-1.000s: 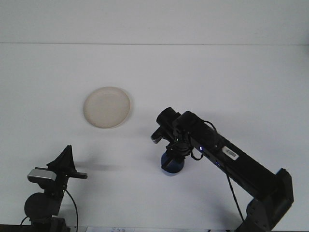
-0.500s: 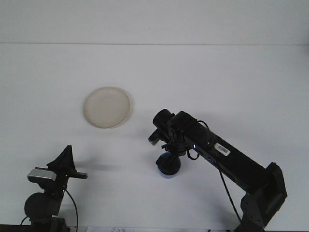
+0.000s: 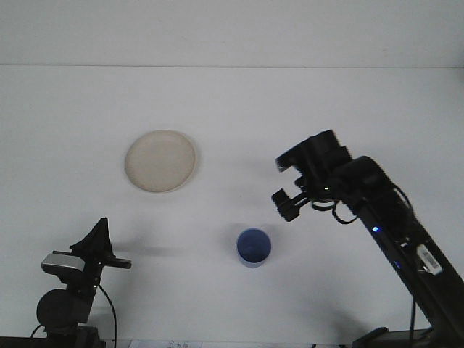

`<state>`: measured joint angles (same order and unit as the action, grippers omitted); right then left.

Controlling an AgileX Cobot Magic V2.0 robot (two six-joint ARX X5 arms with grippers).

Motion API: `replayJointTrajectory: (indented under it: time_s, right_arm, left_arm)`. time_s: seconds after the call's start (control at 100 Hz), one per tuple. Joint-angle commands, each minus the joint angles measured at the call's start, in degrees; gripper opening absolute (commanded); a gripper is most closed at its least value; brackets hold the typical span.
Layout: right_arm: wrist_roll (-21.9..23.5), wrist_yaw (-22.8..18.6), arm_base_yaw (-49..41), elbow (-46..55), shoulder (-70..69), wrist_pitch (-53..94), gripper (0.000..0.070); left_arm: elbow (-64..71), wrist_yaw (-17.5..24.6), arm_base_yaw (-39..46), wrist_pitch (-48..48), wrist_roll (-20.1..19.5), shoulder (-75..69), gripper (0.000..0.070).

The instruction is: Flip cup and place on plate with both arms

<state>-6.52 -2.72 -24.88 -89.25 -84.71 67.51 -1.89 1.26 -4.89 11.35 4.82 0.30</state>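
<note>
A blue cup [image 3: 254, 247] stands upright on the white table, mouth up, with nothing touching it. My right gripper [image 3: 286, 205] hangs above and to the right of the cup, well apart from it, open and empty. A round cream plate [image 3: 160, 160] lies flat at the left centre of the table with nothing on it. My left gripper [image 3: 99, 240] sits low at the front left, below the plate and far to the left of the cup.
The right arm [image 3: 391, 225] slants from the lower right corner up toward the table's middle. The table's far edge [image 3: 232, 66] runs across the top of the view.
My right gripper was down on the cup; it has let go, lifted and swung right. The cup now stands free, slightly left of where it was. The left arm has not moved.
</note>
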Motion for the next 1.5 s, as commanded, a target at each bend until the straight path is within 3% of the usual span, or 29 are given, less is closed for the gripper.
replayJointTrajectory:
  time_s: [0.0, 0.22, 0.43, 0.55, 0.67, 0.77, 1.11, 1.29, 1.41, 1.49]
  right_arm:
    - [1.4, 0.2, 3.1, 0.6, 3.4, -1.9, 0.0641]
    - [5.5, 1.4, 15.2, 13.4, 19.9, -14.5, 0.0641]
    - [9.6, 1.8, 18.4, 31.5, 37.7, -29.3, 0.0632]
    - [11.9, 2.4, 18.4, 40.0, 46.6, -35.0, 0.0479]
    - [12.3, 2.8, 18.4, 45.9, 53.3, -37.8, 0.0171]
    - [12.3, 2.8, 18.4, 47.9, 56.6, -38.1, 0.0003]
    - [12.3, 2.8, 18.4, 48.1, 56.5, -38.4, 0.0000]
    - [12.3, 2.7, 18.4, 48.1, 55.2, -38.6, 0.0000]
    - [12.3, 2.7, 18.4, 48.1, 54.4, -38.8, 0.0000]
    - [12.3, 2.7, 18.4, 48.1, 53.8, -38.8, 0.0000]
  left_arm:
    - [1.0, -0.2, 0.0, 0.8, -0.7, -0.1, 0.0013]
    - [1.0, -0.2, 0.0, 0.9, -0.7, -0.1, 0.0013]
    - [1.0, -0.2, 0.0, 0.8, -0.7, -0.1, 0.0013]
    - [0.9, -0.2, 0.0, 0.7, -0.7, -0.1, 0.0013]
    - [0.8, -0.2, 0.0, 0.7, -0.7, -0.1, 0.0013]
    - [0.4, -0.2, 0.0, 0.5, -0.7, -0.1, 0.0013]
    - [-14.4, -0.2, 0.0, -10.4, 0.9, 6.6, 0.0013]
    - [-35.8, -0.2, 0.0, -27.3, 5.1, 23.5, 0.0013]
    - [-50.5, 0.0, 0.0, -39.8, 4.4, 35.6, 0.0013]
    - [-58.5, 0.9, -0.1, -46.2, 1.6, 42.4, 0.0013]
